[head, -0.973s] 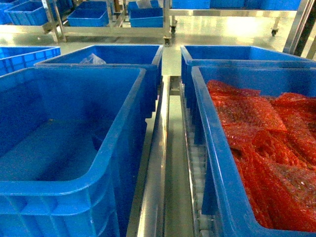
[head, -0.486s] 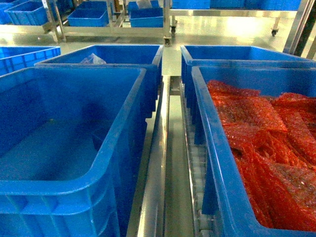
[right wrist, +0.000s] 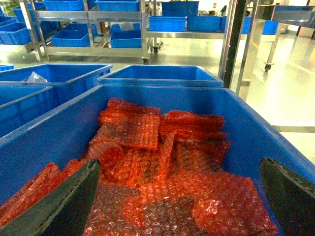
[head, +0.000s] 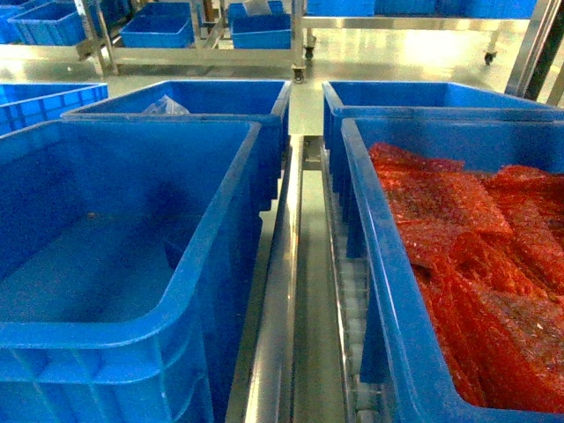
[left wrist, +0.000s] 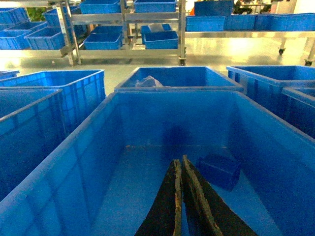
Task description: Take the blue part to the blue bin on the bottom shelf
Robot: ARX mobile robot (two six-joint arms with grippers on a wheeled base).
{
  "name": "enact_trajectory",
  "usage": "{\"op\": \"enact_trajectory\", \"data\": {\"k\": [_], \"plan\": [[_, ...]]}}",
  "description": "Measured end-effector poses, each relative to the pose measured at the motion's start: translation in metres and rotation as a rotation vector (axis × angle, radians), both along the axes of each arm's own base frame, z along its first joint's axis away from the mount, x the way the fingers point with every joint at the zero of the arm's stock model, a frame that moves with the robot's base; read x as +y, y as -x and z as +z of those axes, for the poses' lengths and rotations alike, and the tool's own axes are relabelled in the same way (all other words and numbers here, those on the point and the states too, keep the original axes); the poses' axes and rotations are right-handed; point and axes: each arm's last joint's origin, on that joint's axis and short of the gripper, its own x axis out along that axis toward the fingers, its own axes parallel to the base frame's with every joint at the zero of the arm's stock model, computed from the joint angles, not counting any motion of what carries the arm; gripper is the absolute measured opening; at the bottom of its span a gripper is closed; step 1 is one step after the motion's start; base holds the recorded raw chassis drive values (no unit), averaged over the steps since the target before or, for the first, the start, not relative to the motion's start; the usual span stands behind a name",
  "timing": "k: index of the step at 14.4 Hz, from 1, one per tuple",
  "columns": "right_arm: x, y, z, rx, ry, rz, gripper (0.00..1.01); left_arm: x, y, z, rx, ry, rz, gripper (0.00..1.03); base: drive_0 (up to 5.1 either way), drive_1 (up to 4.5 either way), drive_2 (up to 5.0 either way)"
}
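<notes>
Blue part (left wrist: 220, 170) lies on the floor of the near left bin (left wrist: 74, 147), just right of the empty, closed left gripper (left wrist: 180, 164), while the right gripper (right wrist: 177, 172) gapes empty over red bubble wrap (right wrist: 162, 167), so the pick looks unstarted.

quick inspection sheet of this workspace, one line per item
surface: steel centre rail and white rollers between the bins
job's things: blue part on the floor of the left blue bin
clutter: red bubble-wrap bags fill the right bin
grippers: left gripper shut, empty, over the left bin; right gripper open above the bags
cables: nothing seen
surroundings: more blue bins behind; steel racks with bins; shiny floor
</notes>
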Motion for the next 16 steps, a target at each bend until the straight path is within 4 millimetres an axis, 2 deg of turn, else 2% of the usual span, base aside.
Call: {"op": "enact_trajectory", "data": {"k": [9, 11, 12, 16], "plan": [[0.0, 0.0, 0.0, 0.0, 0.0, 0.0, 0.98, 0.0, 0.012, 0.0, -0.001, 0.0, 0.0, 0.02, 0.0, 0.0, 0.0], [0.0, 0.0, 0.0, 0.001, 0.0, 0.0, 0.98, 0.0, 0.023, -0.007, 0.047, 0.0, -0.002, 0.02, 0.0, 0.0, 0.0], [0.0, 0.0, 0.0, 0.0, 0.0, 0.0, 0.98, 0.0, 0.024, -0.001, -0.008, 0.0, 0.0, 0.02, 0.0, 0.0, 0.0], [0.0, 0.0, 0.0, 0.0, 0.0, 0.0, 0.98, 0.0, 0.024, -0.004, 0.014, 0.0, 0.0, 0.02, 0.0, 0.0, 0.0]]}}
